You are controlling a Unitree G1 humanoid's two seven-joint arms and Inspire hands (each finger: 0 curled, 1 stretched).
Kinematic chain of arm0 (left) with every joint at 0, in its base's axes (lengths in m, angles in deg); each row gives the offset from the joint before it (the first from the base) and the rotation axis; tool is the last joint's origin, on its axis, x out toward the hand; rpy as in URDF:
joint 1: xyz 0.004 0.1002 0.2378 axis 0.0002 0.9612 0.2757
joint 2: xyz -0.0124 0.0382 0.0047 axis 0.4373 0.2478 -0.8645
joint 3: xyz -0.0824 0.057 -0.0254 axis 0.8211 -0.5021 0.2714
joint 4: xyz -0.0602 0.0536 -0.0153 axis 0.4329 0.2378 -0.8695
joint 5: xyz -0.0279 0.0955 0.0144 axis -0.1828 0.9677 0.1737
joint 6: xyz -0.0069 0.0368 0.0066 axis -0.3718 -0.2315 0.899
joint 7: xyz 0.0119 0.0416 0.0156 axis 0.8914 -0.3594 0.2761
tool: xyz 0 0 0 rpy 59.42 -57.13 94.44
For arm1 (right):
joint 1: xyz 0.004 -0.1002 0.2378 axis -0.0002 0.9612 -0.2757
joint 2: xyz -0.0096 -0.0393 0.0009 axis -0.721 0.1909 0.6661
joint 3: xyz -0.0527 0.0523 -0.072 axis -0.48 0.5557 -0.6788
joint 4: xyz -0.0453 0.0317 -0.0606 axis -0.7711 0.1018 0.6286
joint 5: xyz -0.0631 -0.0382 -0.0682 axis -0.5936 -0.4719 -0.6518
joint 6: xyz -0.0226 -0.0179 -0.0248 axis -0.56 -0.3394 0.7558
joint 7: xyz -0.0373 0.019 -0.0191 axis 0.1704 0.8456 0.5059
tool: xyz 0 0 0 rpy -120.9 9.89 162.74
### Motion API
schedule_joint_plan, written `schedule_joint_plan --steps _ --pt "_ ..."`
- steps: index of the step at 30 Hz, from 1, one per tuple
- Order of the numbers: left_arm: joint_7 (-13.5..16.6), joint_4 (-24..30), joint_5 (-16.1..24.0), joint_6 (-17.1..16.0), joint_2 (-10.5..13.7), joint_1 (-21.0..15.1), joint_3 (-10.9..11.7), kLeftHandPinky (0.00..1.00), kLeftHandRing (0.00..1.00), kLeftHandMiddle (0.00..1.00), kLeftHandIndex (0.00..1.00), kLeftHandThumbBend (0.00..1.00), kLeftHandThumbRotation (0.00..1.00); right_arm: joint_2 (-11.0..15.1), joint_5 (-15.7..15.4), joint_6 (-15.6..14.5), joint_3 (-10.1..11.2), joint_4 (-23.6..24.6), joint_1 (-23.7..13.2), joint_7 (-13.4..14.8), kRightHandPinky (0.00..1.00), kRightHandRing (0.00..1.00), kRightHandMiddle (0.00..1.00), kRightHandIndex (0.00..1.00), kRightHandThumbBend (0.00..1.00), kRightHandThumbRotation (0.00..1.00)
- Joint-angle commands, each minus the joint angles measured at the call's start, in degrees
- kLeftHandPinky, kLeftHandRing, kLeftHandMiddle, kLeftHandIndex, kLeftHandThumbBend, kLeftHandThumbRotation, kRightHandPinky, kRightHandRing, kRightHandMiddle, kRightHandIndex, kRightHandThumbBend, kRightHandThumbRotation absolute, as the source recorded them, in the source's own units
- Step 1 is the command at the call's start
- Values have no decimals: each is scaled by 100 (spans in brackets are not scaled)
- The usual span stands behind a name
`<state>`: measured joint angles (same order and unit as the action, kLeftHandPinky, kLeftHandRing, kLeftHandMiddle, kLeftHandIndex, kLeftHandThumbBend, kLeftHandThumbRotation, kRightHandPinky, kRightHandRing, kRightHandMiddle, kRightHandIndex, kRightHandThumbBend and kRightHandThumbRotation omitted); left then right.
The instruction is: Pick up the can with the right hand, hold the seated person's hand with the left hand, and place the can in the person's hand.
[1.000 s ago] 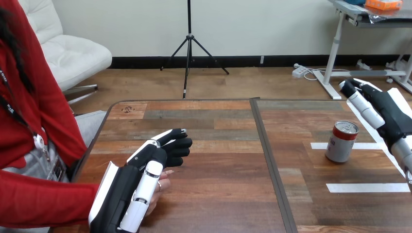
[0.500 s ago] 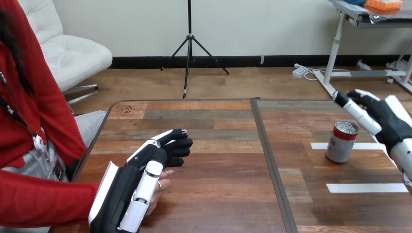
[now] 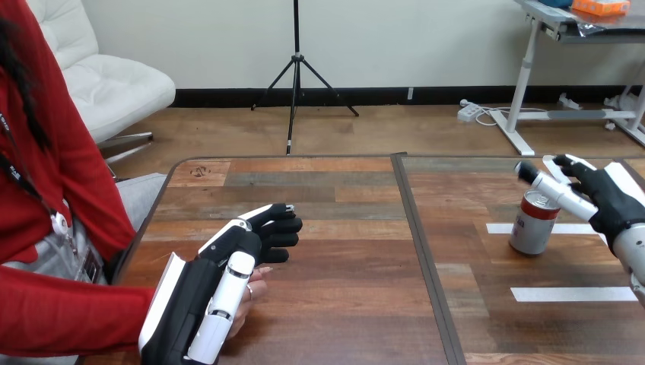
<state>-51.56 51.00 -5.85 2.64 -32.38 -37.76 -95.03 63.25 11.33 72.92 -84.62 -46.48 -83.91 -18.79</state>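
A red and silver can is seen standing on the table, just below and a little to the left of the right robot hand; the fingers of that robot hand are held apart and nearly straight, reaching over the can's top; nothing is wrapped round the can yet, and it cannot be told if the top is touched.

The can is judged to be light, hard and smooth; its thin metal wall could be dented if it is squeezed hard, and its round side could slip; it is best taken round the middle of its side, with the thumb on one side and the fingers on the other; if it is full, more weight must be planned for, but that cannot be told.

The can is stood upright; its long axis runs straight up and down; its silver lid is pointed up and its bottom is set flat on the table, right by a white tape strip.

The left robot hand is laid over the person's hand, well apart from the can; whether it is closed on the person's hand cannot be told.
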Motion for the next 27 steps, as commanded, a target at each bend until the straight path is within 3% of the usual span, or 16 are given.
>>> schedule_joint_plan --steps 1,12,27 --pt "-4 -61 -60 -181 -43 -345 42 72 75 75 76 31 100 66 -28 -88 -69 58 -543 137 79 92 95 95 100 67" --pt "2 -82 -27 -213 -23 -365 42 71 75 75 75 29 100 1 -23 -276 -124 47 -522 163 76 92 95 95 100 59" --pt "17 -47 -42 -190 -16 -351 66 69 73 74 74 27 100 -45 -99 -450 -248 16 -459 127 79 93 96 96 100 60"
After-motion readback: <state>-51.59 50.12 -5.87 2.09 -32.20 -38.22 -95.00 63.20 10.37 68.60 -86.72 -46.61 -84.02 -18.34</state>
